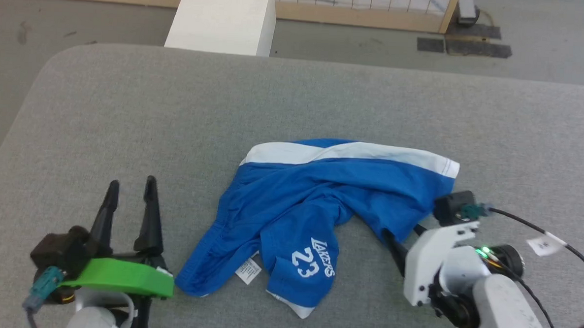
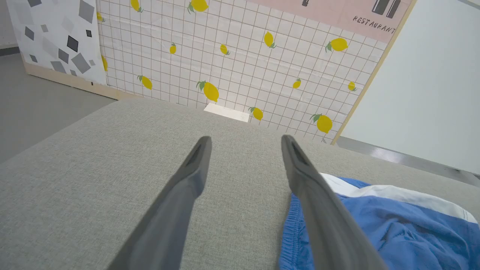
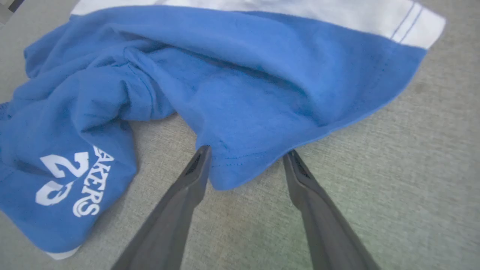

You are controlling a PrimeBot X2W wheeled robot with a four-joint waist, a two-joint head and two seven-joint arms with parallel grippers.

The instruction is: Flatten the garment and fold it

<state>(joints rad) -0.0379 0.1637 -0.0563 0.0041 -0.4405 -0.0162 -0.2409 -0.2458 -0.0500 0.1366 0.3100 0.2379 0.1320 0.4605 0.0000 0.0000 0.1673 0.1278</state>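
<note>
Over on the left, the left gripper (image 1: 131,182) sits well above the grey table (image 1: 176,109), just left of the shorts (image 1: 320,195). Its two dark fingers point away from the robot, spread apart and empty. Its own camera adds the lemon-printed wall (image 2: 243,56) beyond the table's far edge, and the gathered waistband (image 2: 296,228) close beside one finger. The shorts lie rumpled mid-table, with the white stripe (image 1: 351,152) along the far side and the number 23 (image 1: 305,263) and a small label (image 1: 248,270) toward the near edge. On the right, the right gripper (image 3: 247,150) reaches in low from the near right corner, its forearm slanting toward the shorts. From the head its fingertips run up to the leg hem. Its wrist camera shows the fingers wide apart, a corner of that hem lying between them, unpinched.
</note>
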